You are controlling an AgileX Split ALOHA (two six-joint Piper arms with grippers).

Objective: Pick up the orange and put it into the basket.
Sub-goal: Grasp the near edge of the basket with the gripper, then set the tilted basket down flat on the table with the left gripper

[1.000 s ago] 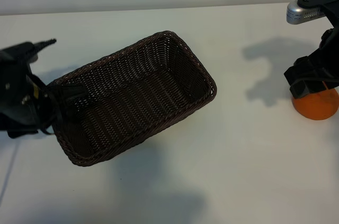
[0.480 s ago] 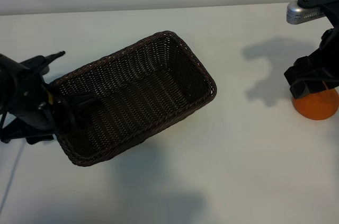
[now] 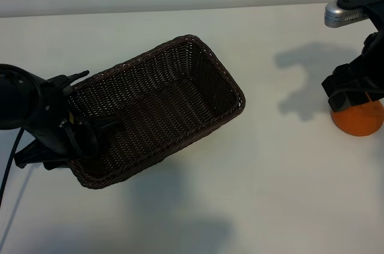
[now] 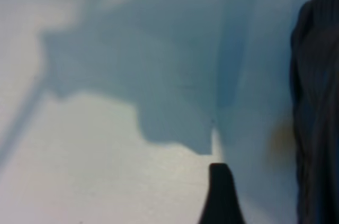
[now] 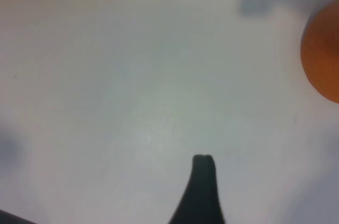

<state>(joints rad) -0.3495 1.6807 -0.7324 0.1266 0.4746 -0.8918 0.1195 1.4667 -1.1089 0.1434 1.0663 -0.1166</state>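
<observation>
Our right gripper (image 3: 354, 95) hangs pointing down off to one side of the orange (image 3: 359, 117), w/ the fruit's top hidden behind it. The fingers look spread, not pinching anything; the orange sits on the table (image 3: 276, 170) near the right edge, well apart from the basket (image 3: 201, 56). In the right wrist view the fruit (image 5: 323, 57) shows off to one side of the lone visible fingertip (image 5: 203, 163), so it's not centred betw. the jaws.

Our left gripper (image 3: 81, 137) is at the basket's near-left corner, one finger inside the rim and the other outside, jaws wide, not yet clamped as far as we can tell.

Step in hand, as we judge it: the approach, before the grasp. Next calls for closing the left fingers on the basket's rim, then settling the right fingers around the orange, closing, lifting, then carrying across to the basket, while the left steadies it.

Count: 1 orange, 1 basket, 2 grippers.
</observation>
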